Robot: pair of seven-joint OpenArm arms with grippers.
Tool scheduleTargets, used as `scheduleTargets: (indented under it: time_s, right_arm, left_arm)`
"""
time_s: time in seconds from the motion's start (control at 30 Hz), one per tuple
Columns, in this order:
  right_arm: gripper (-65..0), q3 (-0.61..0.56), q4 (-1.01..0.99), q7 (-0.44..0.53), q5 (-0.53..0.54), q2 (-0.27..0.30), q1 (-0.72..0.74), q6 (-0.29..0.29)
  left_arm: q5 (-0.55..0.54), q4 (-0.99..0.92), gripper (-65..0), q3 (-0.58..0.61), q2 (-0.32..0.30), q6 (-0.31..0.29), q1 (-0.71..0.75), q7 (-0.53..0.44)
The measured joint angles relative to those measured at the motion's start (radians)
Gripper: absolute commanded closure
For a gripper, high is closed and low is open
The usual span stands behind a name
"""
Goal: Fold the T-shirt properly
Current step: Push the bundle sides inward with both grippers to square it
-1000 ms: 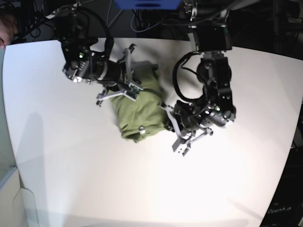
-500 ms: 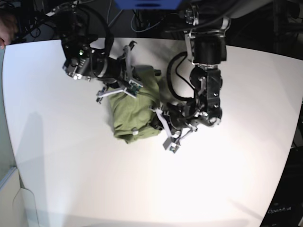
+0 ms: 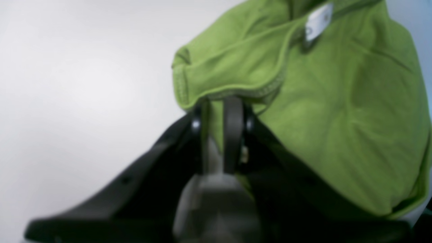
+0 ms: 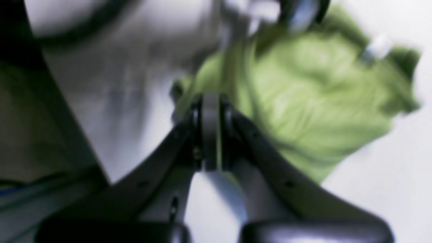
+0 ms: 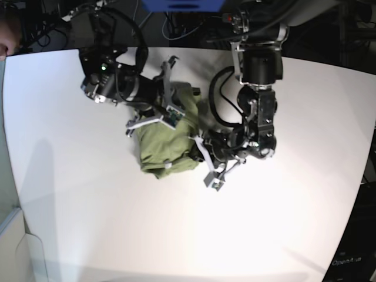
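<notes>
The olive-green T-shirt (image 5: pixel 163 148) lies bunched in a compact heap on the white table (image 5: pixel 264 223). My left gripper (image 5: pixel 201 148) is at the heap's right side. In the left wrist view it (image 3: pixel 219 104) is shut on a stitched hem fold of the T-shirt (image 3: pixel 337 118), with the white label (image 3: pixel 319 18) farther up. My right gripper (image 5: pixel 172 119) is over the heap's top edge. The blurred right wrist view shows its fingertips (image 4: pixel 209 101) pressed together at the edge of the T-shirt (image 4: pixel 303 94), seemingly pinching a thin fold.
The table's far edge (image 5: pixel 194 50) borders dark cables and a blue object (image 5: pixel 182 4). Its left edge (image 5: pixel 6 176) drops to a pale surface. Both arms crowd the heap, with the left arm's cable loop (image 5: pixel 217 100) beside it.
The left arm has moved left with the cloth's right edge, and the heap has become narrower. The right arm has shifted slightly to the right above it.
</notes>
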Motion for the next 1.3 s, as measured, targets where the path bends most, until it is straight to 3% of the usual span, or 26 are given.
scheduleTargets:
  time_s: [0.33, 0.9, 1.3]
  right_arm:
    - [0.0, 0.003, -0.104, 0.013, -0.01, -0.026, 0.058, 0.0]
    - [0.0, 0.0, -0.415, 0.263, 0.011, -0.031, 0.079, -0.001]
    - [0.0, -0.002, -0.419, 0.299, 0.026, 0.011, 0.076, -0.003]
  left_arm:
    - [0.0, 0.0, -7.8, -0.001, 0.0, 0.0, 0.003, 0.003]
    - [0.003, -0.001, -7.8, 0.0, -0.023, 0.0, 0.002, 0.008]
    - [0.003, -0.001, -7.8, 0.001, -0.034, 0.0, 0.0, 0.011]
